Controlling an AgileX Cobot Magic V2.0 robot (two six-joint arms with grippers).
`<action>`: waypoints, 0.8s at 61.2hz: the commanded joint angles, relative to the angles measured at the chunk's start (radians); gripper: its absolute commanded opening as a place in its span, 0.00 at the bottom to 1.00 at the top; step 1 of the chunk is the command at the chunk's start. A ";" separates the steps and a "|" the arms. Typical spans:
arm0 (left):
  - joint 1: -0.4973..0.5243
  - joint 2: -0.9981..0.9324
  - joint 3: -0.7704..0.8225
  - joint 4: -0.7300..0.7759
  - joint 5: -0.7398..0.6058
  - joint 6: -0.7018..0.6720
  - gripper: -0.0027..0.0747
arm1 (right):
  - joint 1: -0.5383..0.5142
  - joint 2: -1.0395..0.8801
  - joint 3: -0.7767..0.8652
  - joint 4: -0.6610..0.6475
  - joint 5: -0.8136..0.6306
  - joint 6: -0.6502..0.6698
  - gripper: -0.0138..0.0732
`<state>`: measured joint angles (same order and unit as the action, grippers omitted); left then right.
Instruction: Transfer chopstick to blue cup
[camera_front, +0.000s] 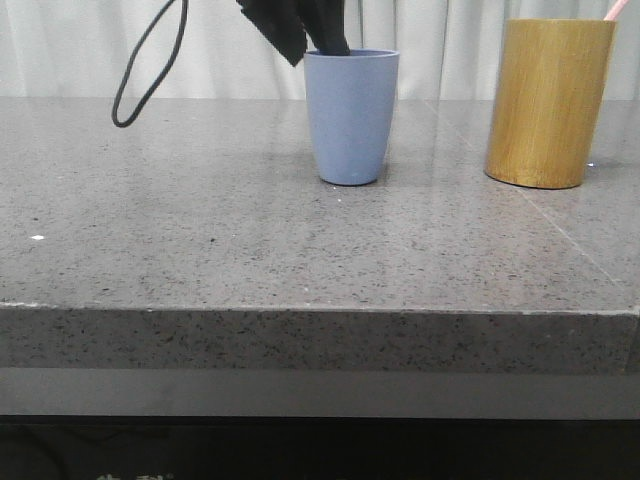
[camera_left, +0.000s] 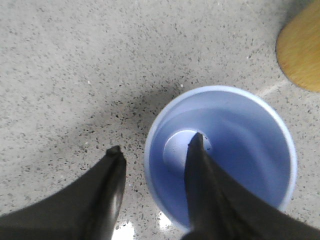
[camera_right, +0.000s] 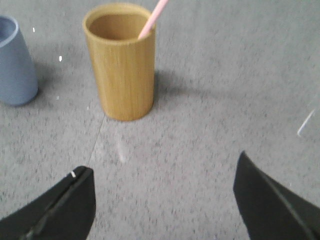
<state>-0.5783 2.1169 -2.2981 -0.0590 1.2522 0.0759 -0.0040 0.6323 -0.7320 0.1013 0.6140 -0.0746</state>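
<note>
left end effector (camera_left: 155, 150) gaping open, one finger dipping inside blue cup (camera_front: 350, 115), other outside rim, holding nothing | right end effector (camera_right: 165, 187) spreading wide, empty, over bench (camera_front: 200, 230) | chopstick (camera_right: 154, 17) leaning in bamboo holder (camera_front: 548, 100), right of cup

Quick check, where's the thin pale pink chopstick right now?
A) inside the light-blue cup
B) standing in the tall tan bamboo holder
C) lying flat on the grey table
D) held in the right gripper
B: the thin pale pink chopstick leans out of the tall tan bamboo holder, the light-blue cup holds none, and the right gripper is open and empty.
</note>
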 joint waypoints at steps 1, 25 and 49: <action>0.019 -0.113 -0.037 0.000 -0.030 -0.008 0.41 | -0.022 0.015 -0.027 0.008 -0.118 0.020 0.83; 0.070 -0.361 0.097 0.003 -0.019 -0.008 0.42 | -0.177 0.247 -0.222 0.116 -0.031 0.064 0.83; 0.076 -0.734 0.562 -0.001 -0.180 -0.008 0.42 | -0.177 0.544 -0.501 0.467 0.042 -0.132 0.83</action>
<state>-0.5056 1.4969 -1.8267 -0.0493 1.1883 0.0753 -0.1766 1.1399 -1.1550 0.4859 0.6958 -0.1745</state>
